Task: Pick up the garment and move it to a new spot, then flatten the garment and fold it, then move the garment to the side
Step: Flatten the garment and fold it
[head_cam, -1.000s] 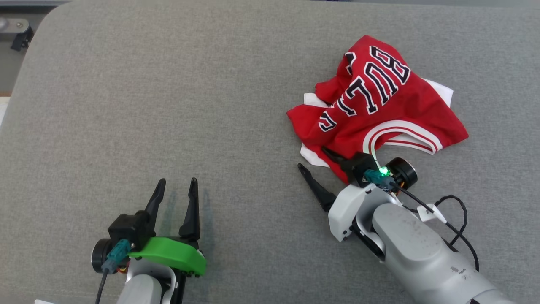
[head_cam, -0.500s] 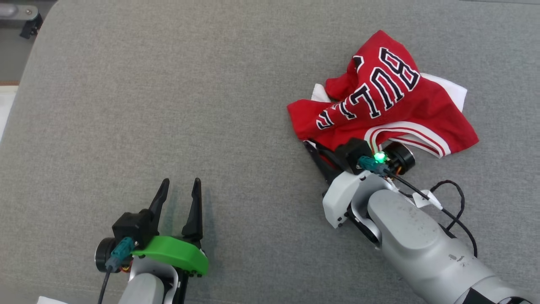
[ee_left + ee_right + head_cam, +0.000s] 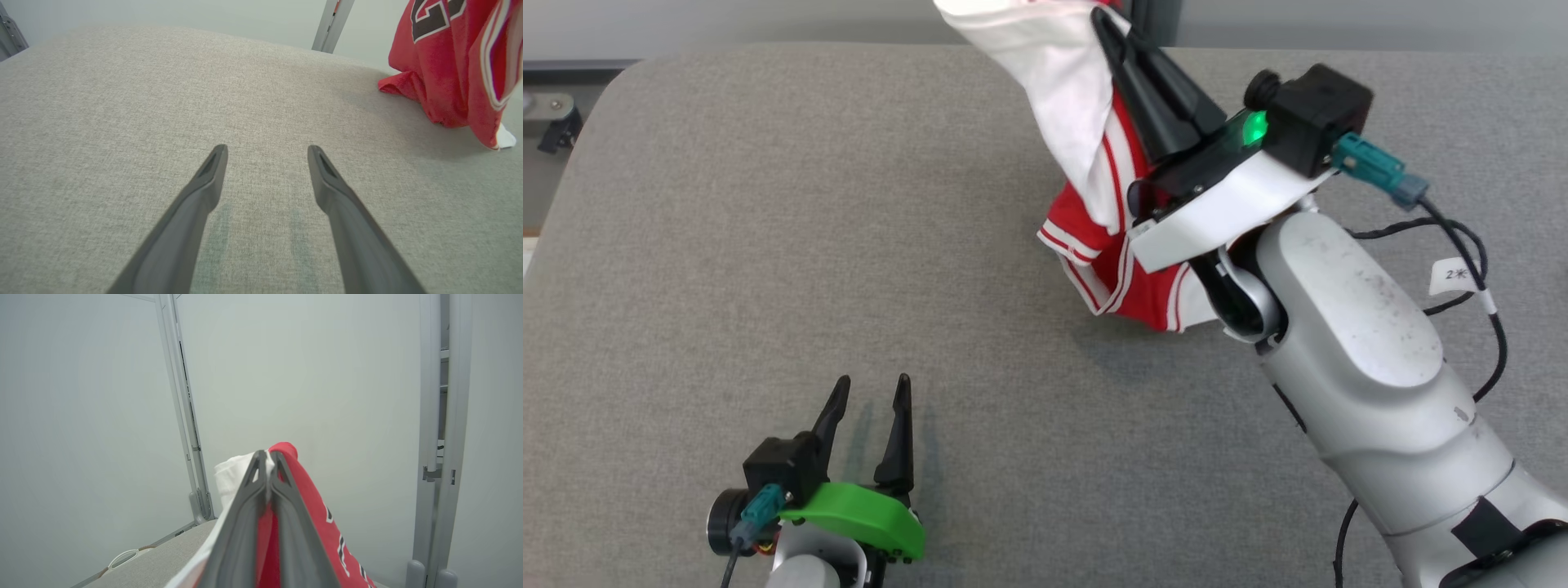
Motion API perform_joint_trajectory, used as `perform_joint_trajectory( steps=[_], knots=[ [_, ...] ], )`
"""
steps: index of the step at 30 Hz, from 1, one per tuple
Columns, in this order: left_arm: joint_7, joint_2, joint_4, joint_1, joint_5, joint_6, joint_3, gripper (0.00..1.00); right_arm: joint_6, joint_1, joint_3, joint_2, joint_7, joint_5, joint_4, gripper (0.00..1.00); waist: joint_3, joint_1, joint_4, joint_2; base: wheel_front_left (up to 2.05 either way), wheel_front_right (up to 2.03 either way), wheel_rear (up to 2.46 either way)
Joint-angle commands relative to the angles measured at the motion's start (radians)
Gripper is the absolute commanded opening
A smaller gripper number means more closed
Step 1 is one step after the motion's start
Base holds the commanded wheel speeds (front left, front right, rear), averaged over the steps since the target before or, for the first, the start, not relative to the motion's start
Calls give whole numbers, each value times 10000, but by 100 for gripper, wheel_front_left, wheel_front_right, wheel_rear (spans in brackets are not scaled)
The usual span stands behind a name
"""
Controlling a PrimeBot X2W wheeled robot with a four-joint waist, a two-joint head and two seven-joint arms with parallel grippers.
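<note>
Red garment (image 3: 1094, 269) hanging high over the grey table (image 3: 768, 204), pinched tight in right tool (image 3: 1107, 24). Left tool (image 3: 872, 380) wide apart, down low. Lift clear, then carry slowly to a fresh spot. Hold tight.

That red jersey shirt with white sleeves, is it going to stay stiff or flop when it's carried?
Probably floppy: the red jersey shirt hangs in loose folds from the right gripper, shut on one pinch. Likely light, since that small pinch lifts most of it. Its lower end looks near the grey fabric surface, so it may drag.
</note>
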Motion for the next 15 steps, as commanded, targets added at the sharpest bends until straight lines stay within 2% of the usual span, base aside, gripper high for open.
perform_joint_trajectory(
  steps=[1, 7, 11, 14, 15],
  knots=[
    [-4, 30, 17, 138, 40, 8, 36, 100, -1, -71, -259, -37, -20, 62, -177, 0, -244, 0, -249, 0, 0, 0, 0],
    [-4, 30, 22, 282, 99, 13, 34, 100, -1, 62, -906, -69, -20, -161, -349, 0, -490, 0, -474, 0, 0, 0, 0],
    [-4, 28, 7, 351, 102, 19, 14, 100, -3, 221, -1487, -656, -20, -317, 53, 0, -588, 0, -547, 0, 0, 0, 0],
    [-4, 30, -26, 381, 96, 14, -36, 100, -3, 710, -2225, -1148, -20, -673, 813, 0, -614, 0, -567, 0, 0, 0, 0],
    [-4, 30, -37, 394, 101, 13, -43, 100, -1, 894, -2349, -1284, -17, -784, 1124, 10, -611, 0, -579, 0, 0, 0, 0]
  ],
)
